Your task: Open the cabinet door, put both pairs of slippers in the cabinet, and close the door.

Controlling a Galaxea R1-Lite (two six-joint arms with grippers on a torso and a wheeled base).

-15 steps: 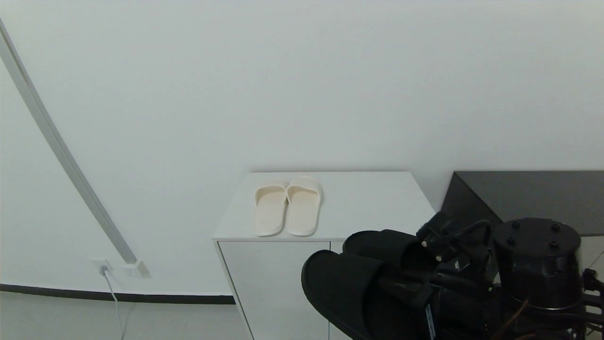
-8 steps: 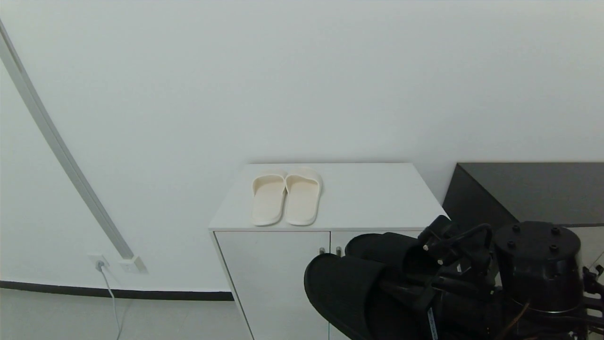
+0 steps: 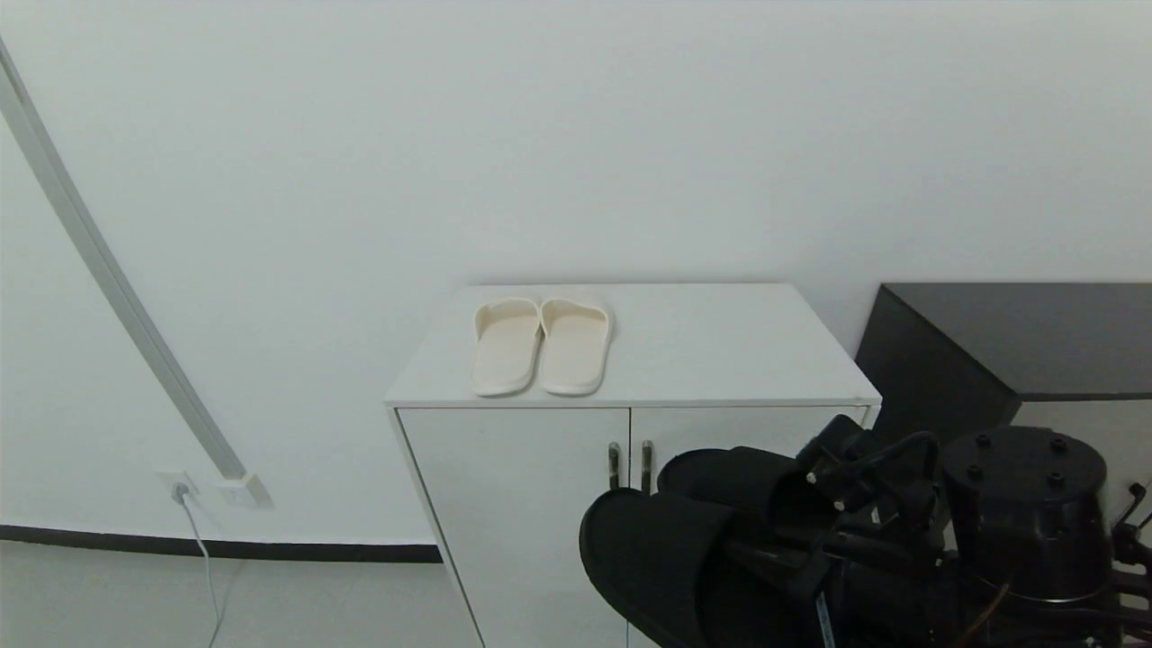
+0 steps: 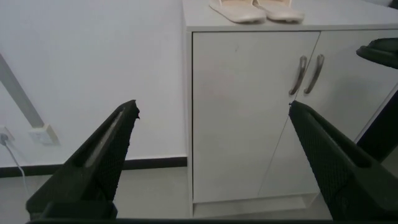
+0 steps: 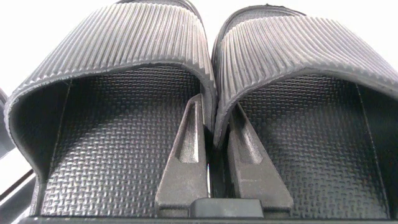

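Camera has shifted, exposing the shut cabinet doors (image 3: 517, 504); right claw (image 5: 214, 106) pinches the black slippers (image 3: 670, 549), left claw (image 4: 212, 109) spread, opening pending.

Black slippers (image 5: 124, 93) on both sides of the fingers (image 5: 186, 155): matt, rubber-like, ribbed straps w/ rough diamond-pattern insoles. Fingers: matt black plastic. Cream slippers (image 3: 540, 346): smooth, matt. Cabinet (image 3: 513, 486): smooth white; handles (image 4: 309, 73): shiny metal.

The black slippers (image 3: 666, 549) hide much of the right door (image 3: 747, 427), and the cabinet (image 3: 513, 513) is cut off below.
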